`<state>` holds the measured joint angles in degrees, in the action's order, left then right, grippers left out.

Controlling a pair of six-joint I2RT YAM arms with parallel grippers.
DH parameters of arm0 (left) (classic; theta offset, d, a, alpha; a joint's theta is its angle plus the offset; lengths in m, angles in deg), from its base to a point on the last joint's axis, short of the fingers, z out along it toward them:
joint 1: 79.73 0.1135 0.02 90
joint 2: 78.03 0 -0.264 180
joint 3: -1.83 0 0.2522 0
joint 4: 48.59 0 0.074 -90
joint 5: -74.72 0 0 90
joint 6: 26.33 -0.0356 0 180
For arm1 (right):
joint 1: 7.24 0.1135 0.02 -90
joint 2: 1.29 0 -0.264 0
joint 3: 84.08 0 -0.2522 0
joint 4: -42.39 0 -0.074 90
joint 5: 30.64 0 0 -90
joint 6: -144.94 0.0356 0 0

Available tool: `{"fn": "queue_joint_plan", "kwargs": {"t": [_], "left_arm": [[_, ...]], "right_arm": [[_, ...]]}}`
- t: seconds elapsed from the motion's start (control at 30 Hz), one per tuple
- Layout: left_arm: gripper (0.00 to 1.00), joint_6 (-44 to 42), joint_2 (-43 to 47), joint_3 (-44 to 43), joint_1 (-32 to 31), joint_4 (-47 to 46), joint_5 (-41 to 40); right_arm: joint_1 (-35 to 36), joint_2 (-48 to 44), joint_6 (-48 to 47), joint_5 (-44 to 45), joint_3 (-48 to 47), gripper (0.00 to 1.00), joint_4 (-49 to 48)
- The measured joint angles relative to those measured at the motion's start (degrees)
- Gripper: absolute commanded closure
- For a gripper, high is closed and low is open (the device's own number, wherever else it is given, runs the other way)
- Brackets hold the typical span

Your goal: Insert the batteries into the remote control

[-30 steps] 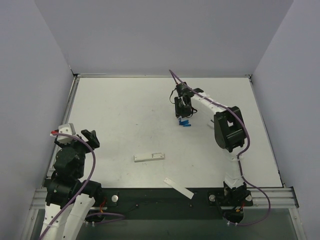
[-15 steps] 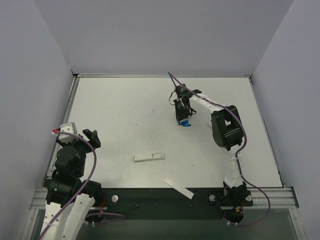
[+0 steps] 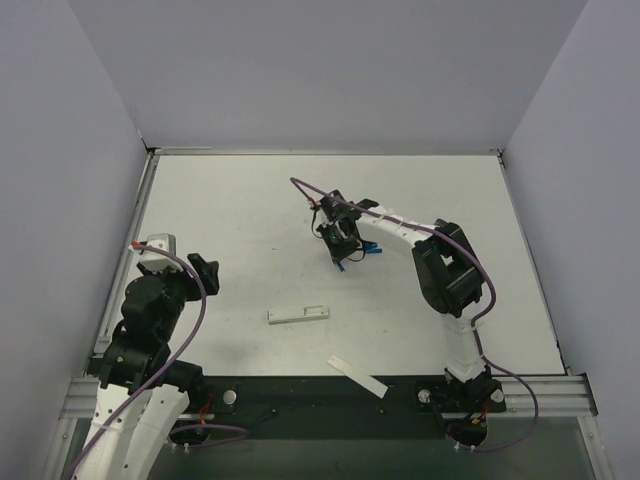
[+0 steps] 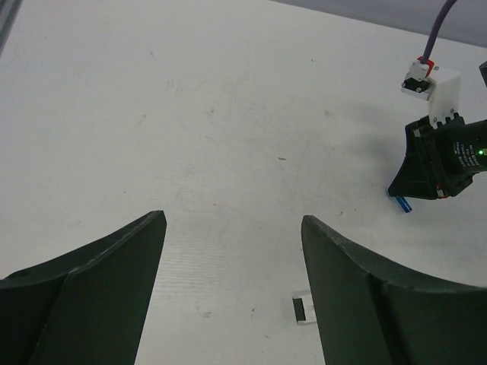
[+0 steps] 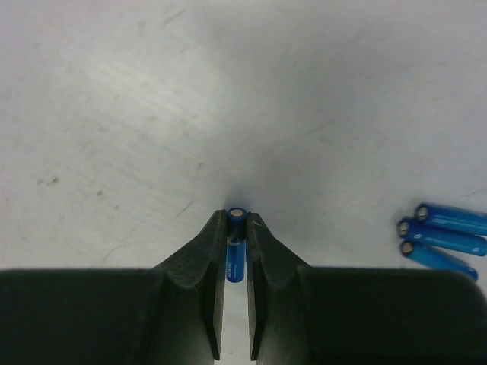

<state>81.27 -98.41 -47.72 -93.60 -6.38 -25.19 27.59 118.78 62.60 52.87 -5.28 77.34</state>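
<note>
Reaching over the white table [image 3: 230, 200], two arms stand apart: the left gripper [image 4: 232, 224] hovers at the near left with its jaws spread wide, while the right gripper [image 5: 237, 222] is clamped on one battery [image 5: 236, 262] near the centre. One remote control [image 3: 298, 314] lies flat, nearer the bases. Three loose batteries [image 5: 445, 238] lie just right of the right gripper.

Count: 4 blue batteries [image 5: 445, 237], 1 remote control [image 3: 298, 314], 1 loose white strip [image 3: 357, 375], 2 arms [image 3: 450, 270], 1 table [image 3: 250, 200].
</note>
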Motion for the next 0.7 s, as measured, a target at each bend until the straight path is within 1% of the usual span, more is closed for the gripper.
{"fn": "queue_joint_plan", "kwargs": {"t": [0.17, 0.23, 0.3, 0.43, 0.47, 0.53, 0.67, 0.7], "left_arm": [[0.18, -0.02, -3.08, 0.13, 0.0, -0.2, 3.8], [0.18, -0.02, -3.15, 0.2, 0.02, -0.26, 4.61], [0.18, -0.02, -3.15, 0.2, 0.04, -0.39, 5.2], [0.18, -0.02, -3.17, 0.2, 0.07, -0.39, 5.97], [0.18, -0.02, -3.17, 0.2, 0.07, -0.39, 6.12], [0.18, -0.02, -3.17, 0.2, 0.07, -0.42, 6.38], [0.18, -0.02, -3.28, 0.22, 0.07, -0.39, 7.02], [0.18, -0.02, -3.39, 0.22, 0.07, -0.42, 7.15]], "right_arm": [[5.64, -3.32, -4.11, 0.24, 4.61, 1.0, -0.7], [6.56, -3.56, -5.33, 0.31, 6.21, 1.0, -0.68], [6.91, -4.15, -6.56, 0.74, 7.02, 0.98, -1.09], [7.61, -5.22, -8.28, 1.4, 8.63, 0.88, -1.38], [7.67, -5.44, -8.59, 1.57, 8.98, 0.82, -1.46], [7.8, -6.16, -9.22, 1.77, 9.99, 0.78, -1.51], [8.02, -8.09, -9.29, 1.84, 12.68, 0.71, -1.2], [8.02, -8.81, -9.25, 1.95, 13.57, 0.71, -1.01]]}}
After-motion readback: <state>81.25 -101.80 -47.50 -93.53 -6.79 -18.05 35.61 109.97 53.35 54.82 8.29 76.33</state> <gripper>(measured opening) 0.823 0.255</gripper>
